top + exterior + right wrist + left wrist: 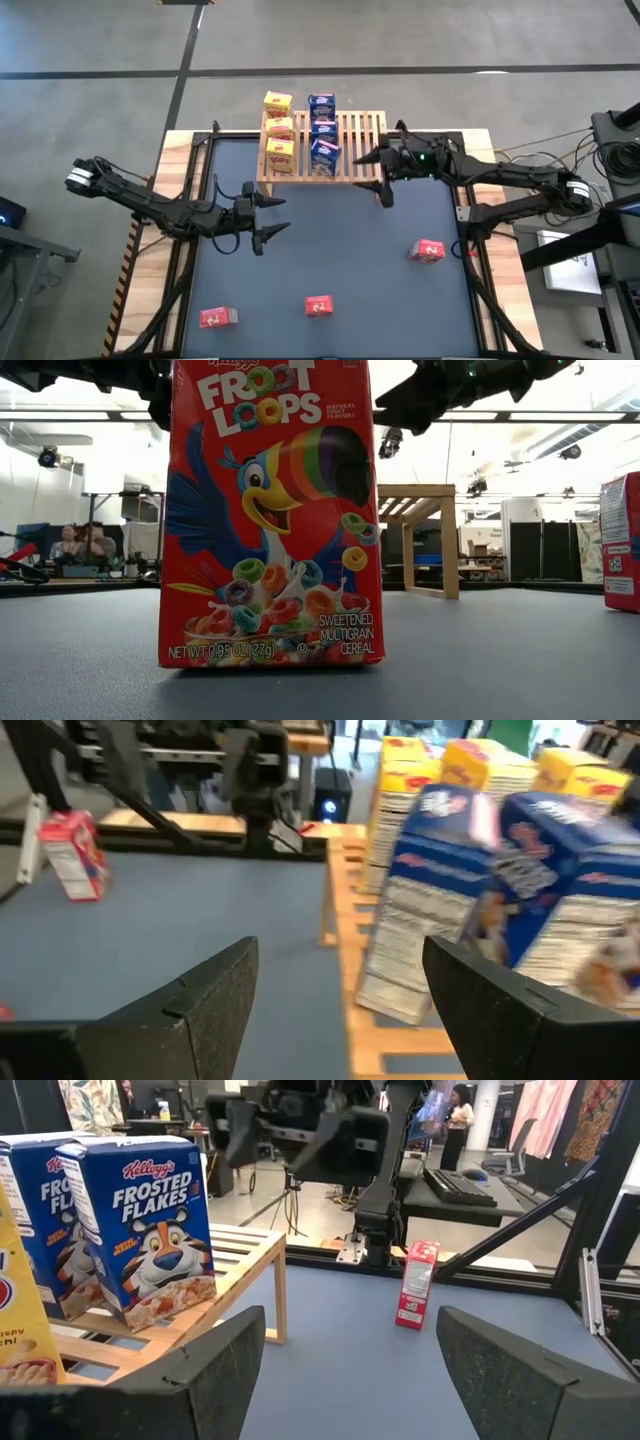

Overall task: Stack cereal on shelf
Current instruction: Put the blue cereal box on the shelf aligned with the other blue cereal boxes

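Note:
The wooden slatted shelf (352, 142) stands at the table's far middle. On its left part stand three yellow cereal boxes (280, 128) and three blue ones (323, 130), each colour in a row. Three red cereal boxes stand upright on the dark mat: one at the right (427, 251), one at the near middle (318, 306), one at the near left (218, 317). My right gripper (375, 172) hovers open at the shelf's near right corner, facing the blue boxes (520, 900). My left gripper (268, 217) stands open over the mat, near of the shelf's left end, holding nothing.
The low view is mostly filled by the near-middle red box (268, 510), with the shelf (425, 535) behind it. The shelf's right half is bare slats (365, 130). A black frame (190, 200) runs along the mat's sides. People sit in the room beyond the table.

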Robot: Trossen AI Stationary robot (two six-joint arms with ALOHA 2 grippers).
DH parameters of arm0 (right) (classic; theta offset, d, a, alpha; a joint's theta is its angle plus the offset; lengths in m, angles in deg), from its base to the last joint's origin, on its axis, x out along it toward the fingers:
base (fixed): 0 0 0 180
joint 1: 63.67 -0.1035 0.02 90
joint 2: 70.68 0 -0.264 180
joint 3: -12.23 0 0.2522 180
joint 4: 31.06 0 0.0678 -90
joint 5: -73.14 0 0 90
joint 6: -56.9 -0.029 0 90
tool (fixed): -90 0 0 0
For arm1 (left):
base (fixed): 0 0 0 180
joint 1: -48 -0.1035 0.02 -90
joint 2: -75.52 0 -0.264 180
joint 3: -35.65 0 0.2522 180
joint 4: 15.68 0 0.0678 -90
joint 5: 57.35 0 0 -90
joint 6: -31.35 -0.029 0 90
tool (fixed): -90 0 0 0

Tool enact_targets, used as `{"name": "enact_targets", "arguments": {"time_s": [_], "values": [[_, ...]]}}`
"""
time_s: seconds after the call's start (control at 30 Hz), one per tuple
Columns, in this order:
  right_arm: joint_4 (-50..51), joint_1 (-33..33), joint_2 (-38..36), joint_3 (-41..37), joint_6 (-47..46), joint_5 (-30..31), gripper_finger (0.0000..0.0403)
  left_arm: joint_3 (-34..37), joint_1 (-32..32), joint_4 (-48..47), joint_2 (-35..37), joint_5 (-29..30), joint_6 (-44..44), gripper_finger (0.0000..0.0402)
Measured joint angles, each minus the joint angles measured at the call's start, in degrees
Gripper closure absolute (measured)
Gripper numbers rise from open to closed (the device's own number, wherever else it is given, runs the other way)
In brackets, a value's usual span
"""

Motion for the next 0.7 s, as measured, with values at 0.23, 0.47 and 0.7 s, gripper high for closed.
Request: {"name": "enact_targets", "arguments": {"time_s": [0.23, 0.47, 0.7], "values": [[-11.5, -2.0, 3.5, -4.5, -2.9, 0.0, 0.0133, 0.0, 0.0, -0.1, 0.0, 0.0, 0.0, 0.0123], [-15.8, -2.2, 10.6, -3.6, -3.5, -0.4, 0.0133, 0.0, 0.0, -0.3, 0.0, 0.0, 0.0, 0.0123], [-17.0, -2.1, 15.3, -2.2, -3.6, -0.5, 0.0133, 0.0, 0.0, -1.3, 0.0, 0.0, 0.2, 0.0123]]}}
